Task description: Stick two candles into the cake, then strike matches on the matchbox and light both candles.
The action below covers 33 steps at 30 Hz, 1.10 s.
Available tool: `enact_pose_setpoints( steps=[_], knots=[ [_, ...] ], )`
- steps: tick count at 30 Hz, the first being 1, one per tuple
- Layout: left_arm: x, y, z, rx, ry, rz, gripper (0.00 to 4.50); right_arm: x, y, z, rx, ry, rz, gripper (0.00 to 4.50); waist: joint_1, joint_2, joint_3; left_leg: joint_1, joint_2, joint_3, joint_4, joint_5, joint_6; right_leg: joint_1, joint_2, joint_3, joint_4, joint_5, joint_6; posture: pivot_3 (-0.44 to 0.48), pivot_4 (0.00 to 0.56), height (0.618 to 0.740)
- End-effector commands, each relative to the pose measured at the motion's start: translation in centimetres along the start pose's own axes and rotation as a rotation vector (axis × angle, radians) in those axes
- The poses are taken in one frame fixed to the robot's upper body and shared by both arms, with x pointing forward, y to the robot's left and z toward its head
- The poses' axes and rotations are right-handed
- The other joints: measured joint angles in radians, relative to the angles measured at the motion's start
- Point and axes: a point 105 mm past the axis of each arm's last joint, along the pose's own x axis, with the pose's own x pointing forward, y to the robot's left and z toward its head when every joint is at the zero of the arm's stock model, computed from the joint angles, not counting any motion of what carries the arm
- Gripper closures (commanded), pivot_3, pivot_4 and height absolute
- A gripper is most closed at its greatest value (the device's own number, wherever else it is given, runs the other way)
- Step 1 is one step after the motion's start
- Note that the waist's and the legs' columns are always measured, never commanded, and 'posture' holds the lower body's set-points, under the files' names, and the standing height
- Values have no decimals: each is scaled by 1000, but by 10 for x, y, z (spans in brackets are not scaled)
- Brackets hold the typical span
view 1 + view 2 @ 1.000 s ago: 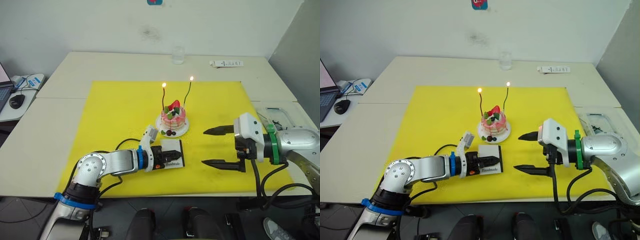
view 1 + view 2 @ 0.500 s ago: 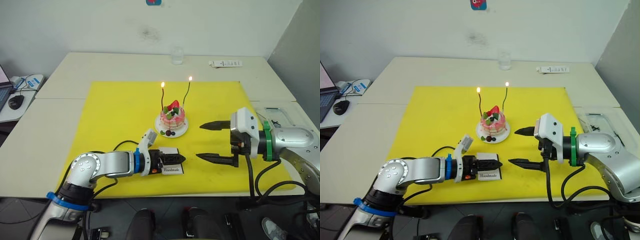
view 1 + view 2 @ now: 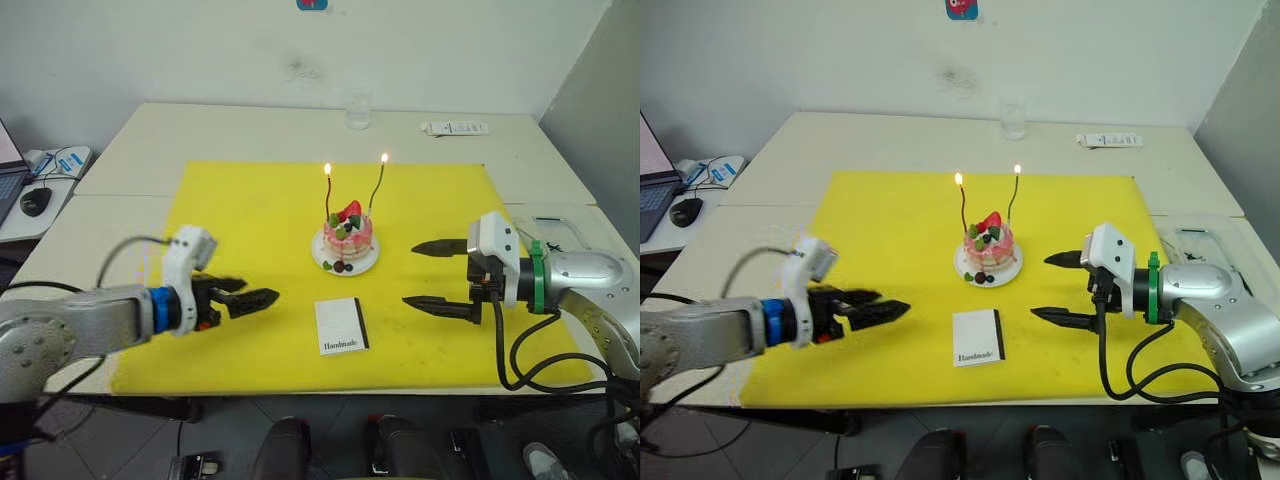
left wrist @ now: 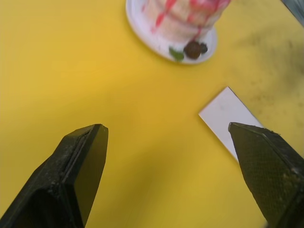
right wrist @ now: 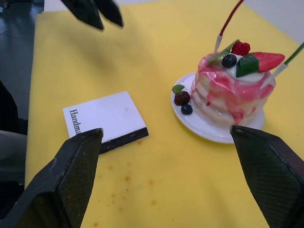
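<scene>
The pink cake stands on its white plate mid-mat, with the red candle and the green candle stuck in its top, both carrying a small flame. The white matchbox lies flat on the mat in front of the cake, touched by nothing. My left gripper hovers open to the left of the matchbox, well apart from it, and its fingers stand wide with nothing between them. My right gripper is open and empty to the right of the cake. The matches are out of view.
A yellow mat covers the near part of the pale table. A clear glass and a white remote-like bar sit at the far edge. A clear tray lies at the right, and a side desk with a mouse at the left.
My left gripper opened, let go of the matchbox and drew back to the left. The matchbox stays on the mat. My right gripper shifted slightly.
</scene>
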Motion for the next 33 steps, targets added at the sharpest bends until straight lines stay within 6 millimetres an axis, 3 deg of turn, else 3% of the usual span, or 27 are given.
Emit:
enact_pose_setpoints(
  steps=[1, 5, 9, 17, 20, 24, 33],
  knots=[
    [-10, 27, 3, 289, -15, 68, 21, -13, -13, 5, 7, -35, -60, 0, 1, 0, 0, 0, 0, 0, 0, 0, 0, 0, 0, 0, 0, 0, 0, 0, 150, 740],
    [-17, 65, 11, 367, -74, 216, 21, -32, -27, -4, 9, 12, -124, 0, 5, 0, 0, -7, 2, -1, 0, 0, 0, -7, 0, 0, 1, 0, 0, 0, 150, 740],
    [-15, 77, 4, 345, -92, 238, 21, -51, -40, -22, 1, 78, -195, 0, 5, 0, 0, -12, 2, -1, 0, 0, 1, -11, 1, -1, 1, 3, 6, 0, 150, 740],
    [7, 62, -20, 260, -125, 186, 21, -65, -38, -45, 60, 81, -320, 0, 2, 0, 0, -13, 3, -2, 1, -1, 2, -10, 2, 0, 2, 2, 10, 0, 150, 740],
    [9, 52, -24, 236, -142, 191, 21, -70, -26, -56, 105, 67, -404, 0, -1, 0, 0, -12, 4, -3, 2, -1, 2, -10, 3, 0, 3, 2, 11, 0, 150, 740],
    [17, 42, -26, 258, -156, 205, 21, -59, -1, -66, 168, 28, -447, 0, 0, 0, 0, -12, 4, -4, 3, -1, 2, -9, 3, -1, 4, 3, 11, 0, 150, 740],
    [32, 33, -25, 224, -209, 247, 21, -49, 13, -86, 205, 10, -554, 0, -2, 0, -1, -11, 3, -2, 6, -1, 3, -8, 2, 1, 3, 7, 10, 0, 150, 740]
  ],
)
